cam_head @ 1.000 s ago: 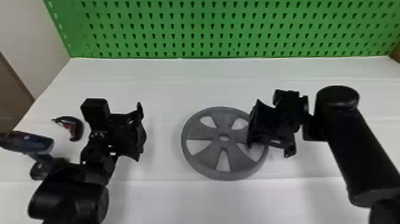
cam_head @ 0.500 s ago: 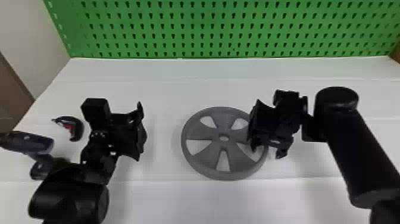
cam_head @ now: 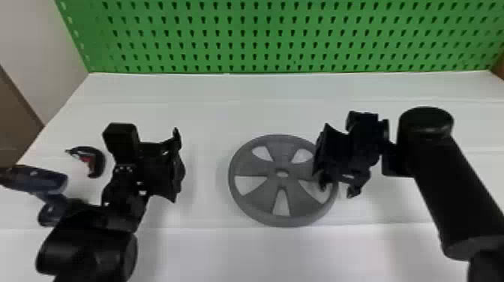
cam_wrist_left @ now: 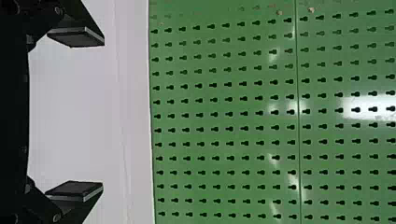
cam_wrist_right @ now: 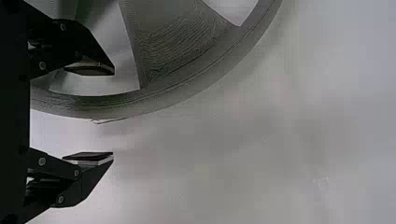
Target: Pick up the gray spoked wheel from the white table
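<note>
Pinch setup, likely

Gray spoked wheel, plastic-looking, flat on white desk, well in from far edge. Black right claw, closing, straddles rim, presumably for pinching there; black left claw, released, hangs aside.

White table — gray wheel, drill, dark object.
</note>
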### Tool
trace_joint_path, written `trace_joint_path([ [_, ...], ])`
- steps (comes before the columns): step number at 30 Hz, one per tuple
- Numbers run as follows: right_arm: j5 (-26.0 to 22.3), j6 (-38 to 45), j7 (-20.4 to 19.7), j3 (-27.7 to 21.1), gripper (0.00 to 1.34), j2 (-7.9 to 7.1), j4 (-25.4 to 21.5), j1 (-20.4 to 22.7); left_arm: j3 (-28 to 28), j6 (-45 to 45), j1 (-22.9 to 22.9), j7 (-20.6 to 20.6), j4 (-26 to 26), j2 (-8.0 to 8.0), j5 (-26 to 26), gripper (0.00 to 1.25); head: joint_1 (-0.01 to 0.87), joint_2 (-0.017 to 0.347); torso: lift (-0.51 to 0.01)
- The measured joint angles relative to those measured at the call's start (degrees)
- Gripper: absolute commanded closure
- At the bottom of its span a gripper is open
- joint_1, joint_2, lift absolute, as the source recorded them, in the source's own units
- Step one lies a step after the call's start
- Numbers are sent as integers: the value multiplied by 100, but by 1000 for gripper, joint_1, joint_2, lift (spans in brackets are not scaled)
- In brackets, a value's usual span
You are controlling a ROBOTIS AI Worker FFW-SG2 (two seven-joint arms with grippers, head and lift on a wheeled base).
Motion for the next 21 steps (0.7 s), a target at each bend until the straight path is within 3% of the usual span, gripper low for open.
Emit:
trace_joint_path([
  [2,-1,1,0,2,838,0,2,-2,0,0,0,0,0,0,-3,185,770,44,-98],
  [5,-18,13,0,-8,857,2,20,-7,0,0,-2,0,0,0,-4,185,770,44,-98],
  [9,-32,26,0,-15,1019,7,48,-11,0,0,-7,0,0,-1,-7,185,770,44,-98],
  [21,-112,53,0,-45,1019,8,141,-31,-4,0,-8,17,0,-2,-11,188,770,44,-98],
])
